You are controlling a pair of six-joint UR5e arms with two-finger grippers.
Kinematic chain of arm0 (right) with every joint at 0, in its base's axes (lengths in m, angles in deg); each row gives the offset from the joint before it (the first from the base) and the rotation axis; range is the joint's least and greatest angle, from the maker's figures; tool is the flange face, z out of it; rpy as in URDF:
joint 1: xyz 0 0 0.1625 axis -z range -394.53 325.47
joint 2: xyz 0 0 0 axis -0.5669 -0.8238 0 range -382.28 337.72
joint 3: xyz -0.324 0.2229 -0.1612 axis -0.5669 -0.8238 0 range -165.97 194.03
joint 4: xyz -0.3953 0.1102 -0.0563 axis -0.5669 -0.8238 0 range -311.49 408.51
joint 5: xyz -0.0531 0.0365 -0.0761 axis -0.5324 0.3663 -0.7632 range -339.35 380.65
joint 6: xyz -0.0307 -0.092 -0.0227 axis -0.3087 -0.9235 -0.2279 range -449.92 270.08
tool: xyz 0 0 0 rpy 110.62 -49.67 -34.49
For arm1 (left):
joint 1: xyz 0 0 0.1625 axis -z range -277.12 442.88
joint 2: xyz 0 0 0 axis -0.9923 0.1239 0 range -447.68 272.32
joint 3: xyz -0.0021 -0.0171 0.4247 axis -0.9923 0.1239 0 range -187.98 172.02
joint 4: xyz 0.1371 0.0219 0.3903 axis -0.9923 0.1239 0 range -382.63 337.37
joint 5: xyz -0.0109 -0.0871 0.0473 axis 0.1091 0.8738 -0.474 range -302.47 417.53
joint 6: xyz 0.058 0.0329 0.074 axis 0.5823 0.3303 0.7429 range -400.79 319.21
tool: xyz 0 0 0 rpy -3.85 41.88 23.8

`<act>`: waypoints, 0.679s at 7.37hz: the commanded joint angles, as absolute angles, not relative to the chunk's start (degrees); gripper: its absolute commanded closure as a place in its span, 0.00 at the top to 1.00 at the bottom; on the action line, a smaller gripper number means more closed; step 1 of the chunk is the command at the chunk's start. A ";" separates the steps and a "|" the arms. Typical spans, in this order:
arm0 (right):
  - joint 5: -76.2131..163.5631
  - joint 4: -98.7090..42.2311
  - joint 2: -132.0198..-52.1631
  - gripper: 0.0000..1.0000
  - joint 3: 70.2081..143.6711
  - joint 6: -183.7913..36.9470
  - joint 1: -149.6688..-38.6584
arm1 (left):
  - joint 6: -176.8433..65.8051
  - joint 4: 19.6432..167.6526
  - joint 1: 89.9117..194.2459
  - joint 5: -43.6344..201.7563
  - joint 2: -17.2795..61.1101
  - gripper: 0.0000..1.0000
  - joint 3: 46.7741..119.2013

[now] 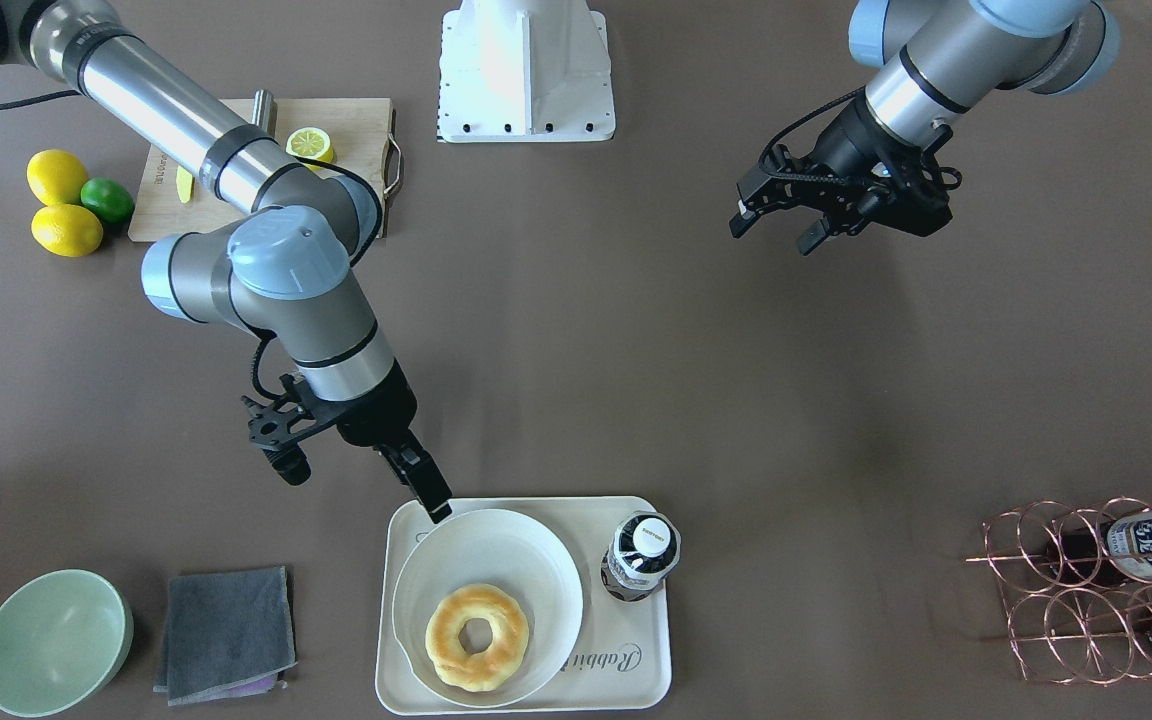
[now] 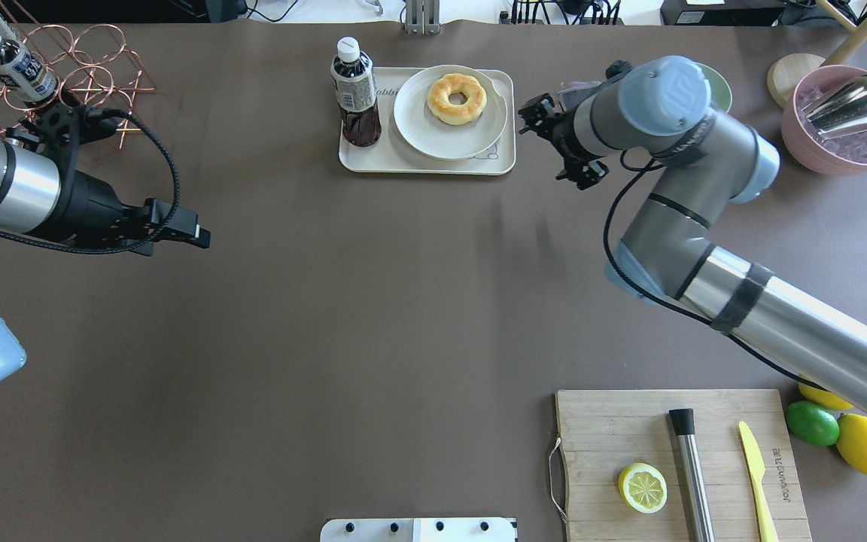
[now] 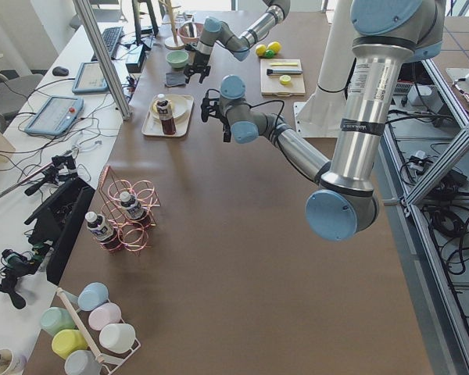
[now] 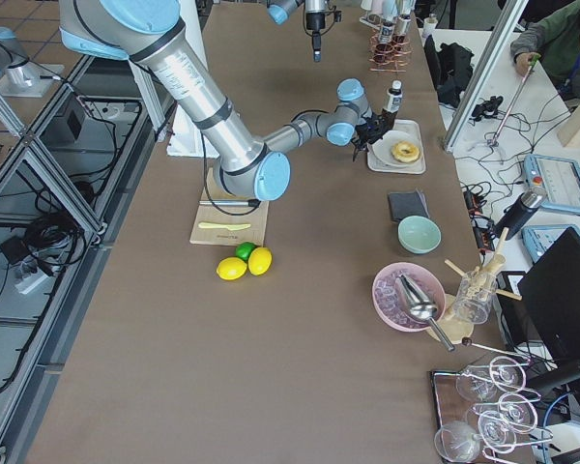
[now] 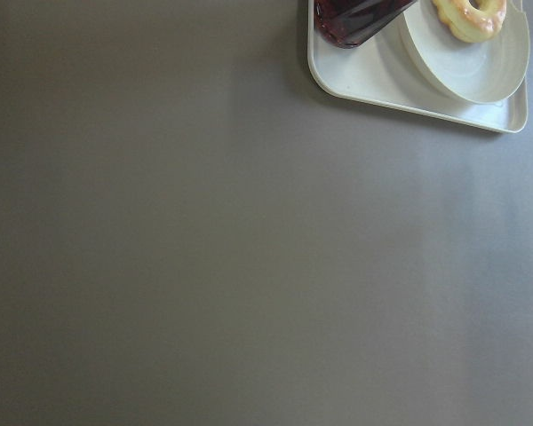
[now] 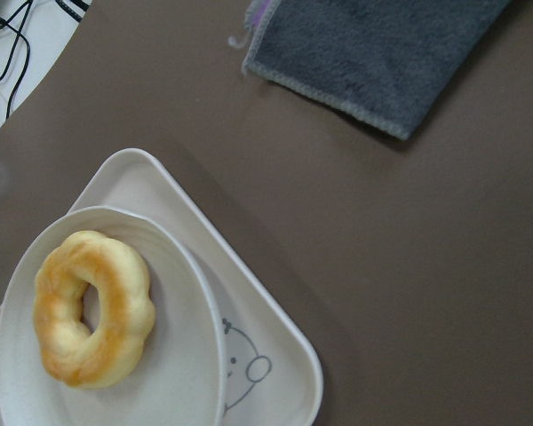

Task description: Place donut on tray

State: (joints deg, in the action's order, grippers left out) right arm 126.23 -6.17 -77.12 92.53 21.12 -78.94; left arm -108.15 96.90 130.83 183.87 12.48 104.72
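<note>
The golden ring donut [image 1: 446, 640] lies in a round white shallow bowl [image 1: 496, 550] that stands on the cream tray [image 1: 626, 670] with the bear drawing. The donut also shows in the overhead view [image 2: 439, 102], the right wrist view [image 6: 115, 302] and the left wrist view [image 5: 469, 22]. My right gripper [image 1: 361, 480] is open and empty, and hovers just beside the tray's corner; one fingertip is at the tray's edge. My left gripper [image 1: 776, 230] is open and empty, high above bare table and far from the tray.
A dark drink bottle [image 1: 641, 555] stands on the tray beside the bowl. A grey cloth [image 1: 226, 630] and a green bowl [image 1: 54, 640] lie next to the tray. A copper bottle rack [image 1: 1096, 590], a cutting board [image 2: 606, 429] with a lemon half, and a pink bowl [image 2: 847, 120] sit further off.
</note>
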 commanded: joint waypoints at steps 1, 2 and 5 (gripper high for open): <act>136.36 -9.48 -94.37 1.00 105.92 2.45 -87.66 | -93.23 96.81 137.78 186.90 4.02 0.99 104.52; 138.49 -9.76 -103.75 1.00 110.93 -8.08 -91.36 | -84.30 96.81 142.17 189.77 1.82 0.99 101.99; 148.60 -11.16 -120.68 1.00 113.88 -44.01 -109.00 | -57.75 94.63 158.42 198.41 1.35 1.00 90.32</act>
